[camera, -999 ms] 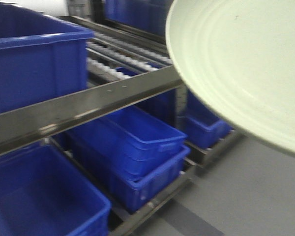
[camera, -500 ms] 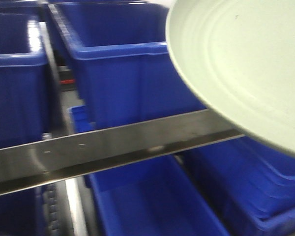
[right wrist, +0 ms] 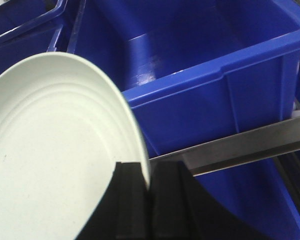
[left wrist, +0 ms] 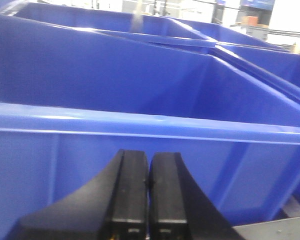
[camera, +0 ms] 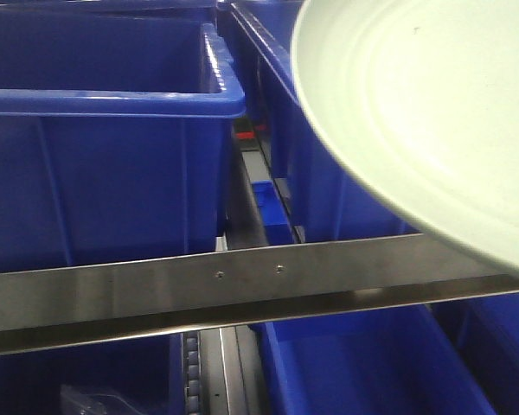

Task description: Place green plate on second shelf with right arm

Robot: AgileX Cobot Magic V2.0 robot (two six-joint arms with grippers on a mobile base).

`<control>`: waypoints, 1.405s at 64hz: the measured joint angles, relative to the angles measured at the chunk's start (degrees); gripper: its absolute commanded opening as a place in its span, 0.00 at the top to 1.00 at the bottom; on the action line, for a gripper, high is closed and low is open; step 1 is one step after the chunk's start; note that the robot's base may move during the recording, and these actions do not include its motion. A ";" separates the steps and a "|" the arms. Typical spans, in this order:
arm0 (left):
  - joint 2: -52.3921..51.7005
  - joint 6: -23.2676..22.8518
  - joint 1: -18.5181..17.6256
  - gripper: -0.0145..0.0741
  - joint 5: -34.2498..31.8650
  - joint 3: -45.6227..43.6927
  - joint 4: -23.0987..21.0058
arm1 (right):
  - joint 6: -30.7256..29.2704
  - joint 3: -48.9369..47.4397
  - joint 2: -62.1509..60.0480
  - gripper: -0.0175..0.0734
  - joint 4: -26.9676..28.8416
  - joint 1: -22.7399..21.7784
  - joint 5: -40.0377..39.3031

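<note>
**Q:** Where does the green plate (right wrist: 55, 150) lie from the right gripper (right wrist: 149, 172)?

**A:** In the right wrist view the disc spreads from the gripper toward 10 o'clock. The plate is round, so it has no long axis. It is held by the edge, with the inner face tilted up toward the camera.

**Q:** State of the tools?

**A:** Right gripper: both black fingers are clamped on the plate rim, with only the rim between them. Left gripper (left wrist: 149, 165): fingers pressed together with nothing between them, just beside the wall of the near blue bin (left wrist: 140, 120). The right arm alone carries the plate.

**Q:** Which relation governs the coming move?

**A:** The open blue bin (right wrist: 225, 75) lies at 1 o'clock from the right gripper. The steel shelf rail (right wrist: 250, 142) crosses at 3 o'clock. In the front view the plate hangs at 2 o'clock, clear of any surface, and overlaps the right end of the rail.

**Q:** Is the target level confirmed?

**A:** No. The views do not show which level is the second shelf. The plate probably has to travel forward past the rail.
</note>
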 measured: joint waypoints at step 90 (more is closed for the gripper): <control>0.00 0.00 0.00 0.69 0.00 0.00 0.00 | 0.00 0.00 0.05 0.75 -2.91 0.00 -15.57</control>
